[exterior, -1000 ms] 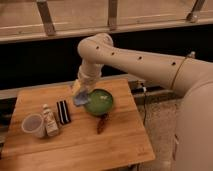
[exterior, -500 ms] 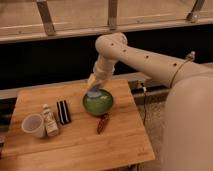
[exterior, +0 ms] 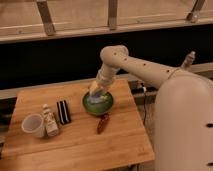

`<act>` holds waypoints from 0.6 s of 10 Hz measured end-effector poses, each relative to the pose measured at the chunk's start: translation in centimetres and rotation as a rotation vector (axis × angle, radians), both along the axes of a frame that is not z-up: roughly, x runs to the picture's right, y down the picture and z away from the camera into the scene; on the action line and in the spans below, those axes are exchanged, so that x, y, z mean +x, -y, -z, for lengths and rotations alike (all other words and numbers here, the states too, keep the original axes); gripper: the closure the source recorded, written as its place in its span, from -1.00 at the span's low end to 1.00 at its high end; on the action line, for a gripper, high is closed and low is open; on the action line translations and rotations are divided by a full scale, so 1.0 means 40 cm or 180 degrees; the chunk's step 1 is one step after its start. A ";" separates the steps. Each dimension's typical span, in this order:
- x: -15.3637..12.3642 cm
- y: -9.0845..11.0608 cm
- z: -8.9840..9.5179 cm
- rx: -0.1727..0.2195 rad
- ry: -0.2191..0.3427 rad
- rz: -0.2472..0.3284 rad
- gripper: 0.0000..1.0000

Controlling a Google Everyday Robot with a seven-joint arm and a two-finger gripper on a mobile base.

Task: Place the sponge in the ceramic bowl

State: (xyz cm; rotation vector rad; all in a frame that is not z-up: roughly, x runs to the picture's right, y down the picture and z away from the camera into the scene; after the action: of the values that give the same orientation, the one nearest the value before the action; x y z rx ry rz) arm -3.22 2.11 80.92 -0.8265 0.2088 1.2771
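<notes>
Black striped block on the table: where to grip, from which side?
From above, across the narrow width of the black striped block at mid-length: it lies flat, and the small bottle stands close beside it. The hand is over the green bowl, holding the sponge.

1. The table point(exterior: 75, 147) is plain wood with a matt, light-tan top.
2. The ceramic bowl point(exterior: 88, 106) has a green glaze and is properly glossy, with shine on the rim.
3. The sponge point(exterior: 101, 95) is a soft-looking, matt light-blue pad, pinched in the gripper point(exterior: 95, 92) right over the bowl.
4. The arm point(exterior: 150, 74) has a smooth cream shell that looks like plastic, with a slight sheen.
5. The cup point(exterior: 33, 125) is smooth and white, and it also looks plastic.
</notes>
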 end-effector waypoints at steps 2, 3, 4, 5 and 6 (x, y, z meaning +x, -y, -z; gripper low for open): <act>0.009 0.000 -0.001 0.0000 -0.0015 -0.0009 0.53; 0.005 0.001 0.000 0.0002 -0.0009 -0.0005 0.32; 0.002 0.000 -0.001 0.0000 -0.0005 0.0001 0.16; 0.002 0.000 0.000 0.0000 -0.0005 0.0000 -0.03; 0.003 0.000 0.000 0.0000 -0.0006 -0.0001 -0.32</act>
State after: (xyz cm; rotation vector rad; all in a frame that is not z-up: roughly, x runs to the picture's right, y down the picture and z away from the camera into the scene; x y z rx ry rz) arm -3.08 2.11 80.93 -0.8253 0.2101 1.2784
